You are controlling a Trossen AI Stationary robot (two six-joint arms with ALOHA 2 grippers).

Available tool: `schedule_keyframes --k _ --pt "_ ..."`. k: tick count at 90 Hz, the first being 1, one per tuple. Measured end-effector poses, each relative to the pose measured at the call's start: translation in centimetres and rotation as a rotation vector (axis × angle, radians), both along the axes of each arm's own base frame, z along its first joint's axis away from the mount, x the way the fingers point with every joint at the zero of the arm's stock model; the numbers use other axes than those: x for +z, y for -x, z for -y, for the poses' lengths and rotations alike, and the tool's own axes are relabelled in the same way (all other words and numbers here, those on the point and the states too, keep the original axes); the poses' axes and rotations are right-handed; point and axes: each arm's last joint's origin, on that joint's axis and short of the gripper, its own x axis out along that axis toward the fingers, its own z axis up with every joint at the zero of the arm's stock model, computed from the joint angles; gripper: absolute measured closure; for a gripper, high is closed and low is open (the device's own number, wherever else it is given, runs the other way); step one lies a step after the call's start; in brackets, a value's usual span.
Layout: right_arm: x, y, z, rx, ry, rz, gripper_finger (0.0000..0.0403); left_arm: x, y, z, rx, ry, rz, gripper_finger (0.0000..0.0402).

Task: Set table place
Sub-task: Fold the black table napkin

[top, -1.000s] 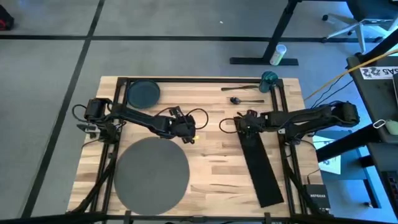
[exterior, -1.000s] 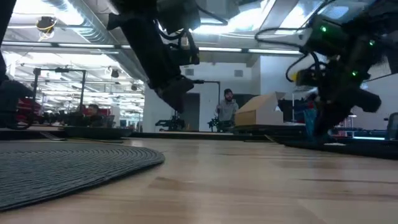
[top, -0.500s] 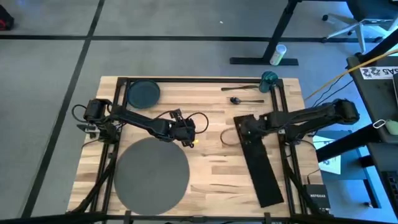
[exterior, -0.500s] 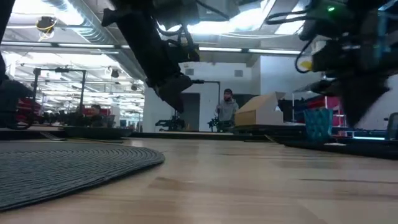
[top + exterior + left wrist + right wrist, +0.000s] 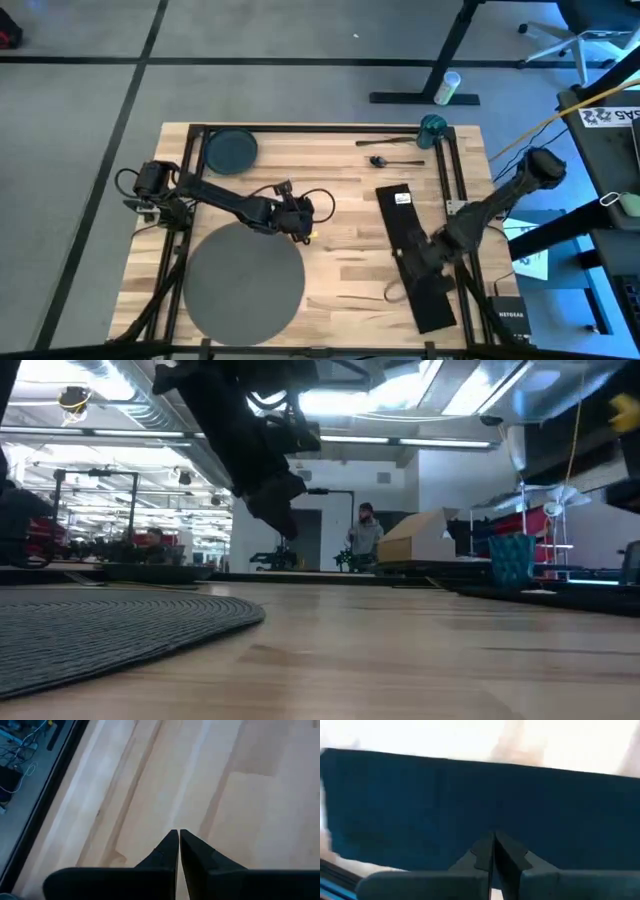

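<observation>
Hovering over bare wood near the middle of the pale plank wooden table (image 5: 340, 265), the left gripper (image 5: 300, 217) has its two dark fingers (image 5: 167, 851) pressed tip to tip, nothing between them. Just beside it, on the near-left side, lies the large flat round dark-grey placemat (image 5: 243, 278), flat on the wood with nothing on it; the low view shows its woven edge (image 5: 120, 628) at table level. Farther off behind the left gripper, by the far-left corner, sits the small round dark blue-grey plate (image 5: 230, 150), apparently empty.

Right gripper (image 5: 413, 262): hangs over the long black rectangular napkin (image 5: 418, 260), which runs slantwise down the right part of the table. Its fingers (image 5: 485, 852) are closed together, the dark cloth filling the wrist view beyond them; whether the tips touch the cloth is hard to judge. A white tag (image 5: 402, 198) shows near the napkin's far end.

Beyond the napkin, toward the far edge: a dark spoon (image 5: 390, 160) and a second thin utensil (image 5: 388, 142), side by side but apart. A teal cup (image 5: 432, 128) stands at the far-right corner; contents not visible.

Low view: a person (image 5: 365, 538) stands in the room behind the table.
</observation>
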Motion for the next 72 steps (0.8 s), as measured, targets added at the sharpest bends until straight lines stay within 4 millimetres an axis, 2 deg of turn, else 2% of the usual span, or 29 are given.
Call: schedule_keyframes --k 15,37,51,72 --pt "-1.8 0.2 -2.4 -0.022 0.015 -0.021 0.0402 0.0 0.1 1.1 -0.018 0.013 0.015 0.0402" --pt "-4.1 -1.2 -4.2 -0.012 -0.036 -0.016 0.0402 0.0 0.3 2.3 -0.033 0.026 0.031 0.0402" --pt "-4.4 -2.5 -4.2 -0.022 -0.067 0.05 0.0402 0.0 0.3 2.6 -0.037 0.031 0.038 0.0402" --pt "-4.4 -4.4 -2.3 -0.033 -0.021 0.133 0.0402 0.0 0.3 2.6 -0.032 0.033 0.04 0.0402"
